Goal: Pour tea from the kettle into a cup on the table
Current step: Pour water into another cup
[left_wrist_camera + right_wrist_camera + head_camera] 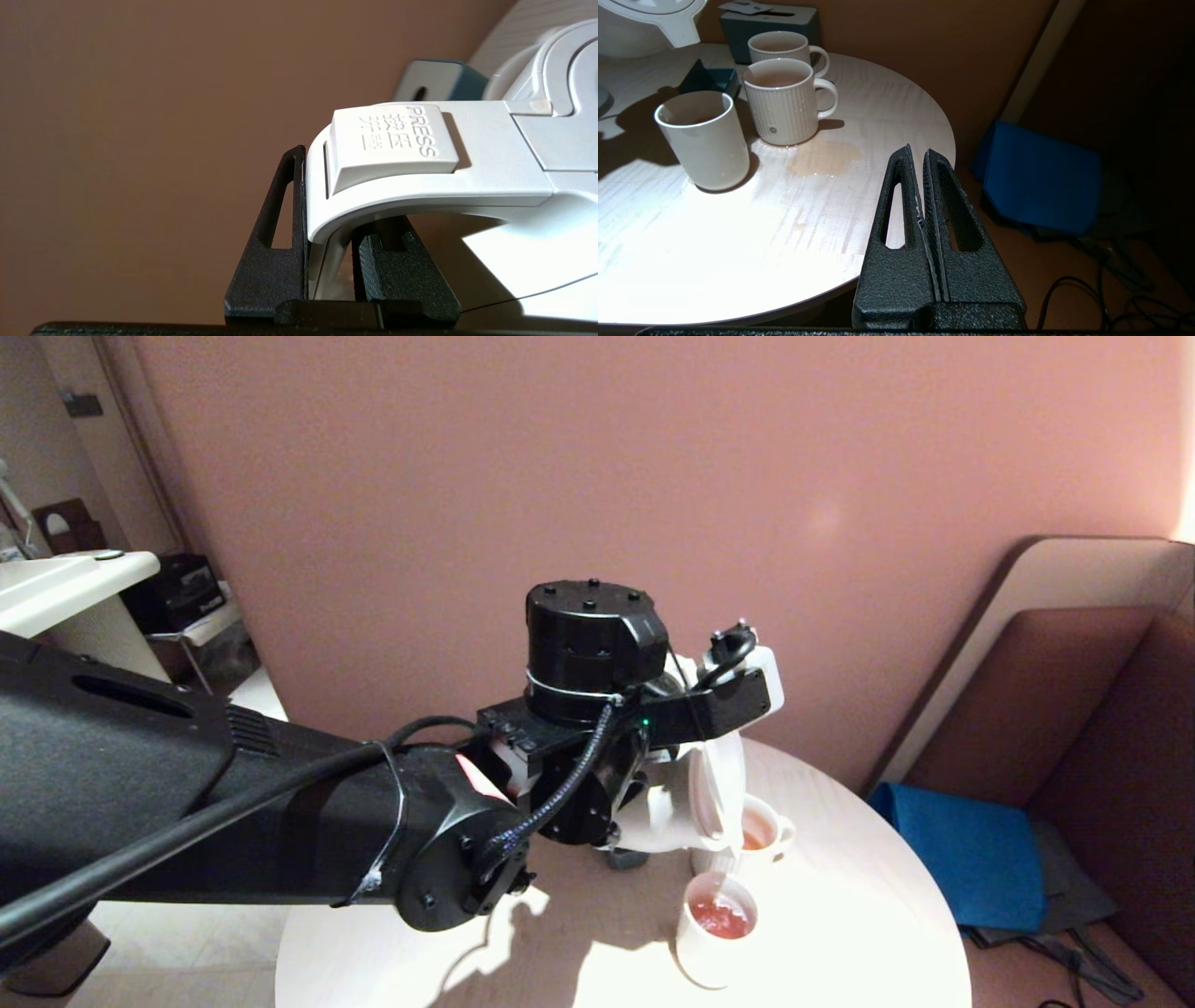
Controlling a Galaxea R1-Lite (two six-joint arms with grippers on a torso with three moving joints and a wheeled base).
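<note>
1. Your bench (pixel 868 933) is the round, pale wood-grain top; a thin orange-brown puddle (pixel 825 157) lies on it just beside the ribbed mug, toward the right edge.
2. The kettle (pixel 709 784) hangs above the middle of the bench, tipped steeply with its lid facing right, right over the ribbed mug. You can read the "PRESS" button on its loop handle (pixel 420 154) in the left wrist view.
3. Your left hand (pixel 329 261) is clamped on that handle, one black finger on each side of it.
4. Your right hand (pixel 922 186) sits off the bench's right edge, near you, its fingers pressed together on nothing.
5. A blue cushion (pixel 971 854) lies on the padded seat to the right of the bench.
6. The ribbed mug (pixel 782 100) stands near the centre, with tea (pixel 752 840) inside.
7. The plain handleless cup (pixel 714 933) stands just beside it, nearer you, holding red-orange tea.
8. A third mug (pixel 784 46) stands behind the ribbed one, toward the far edge, in front of a dark box (pixel 770 23).
</note>
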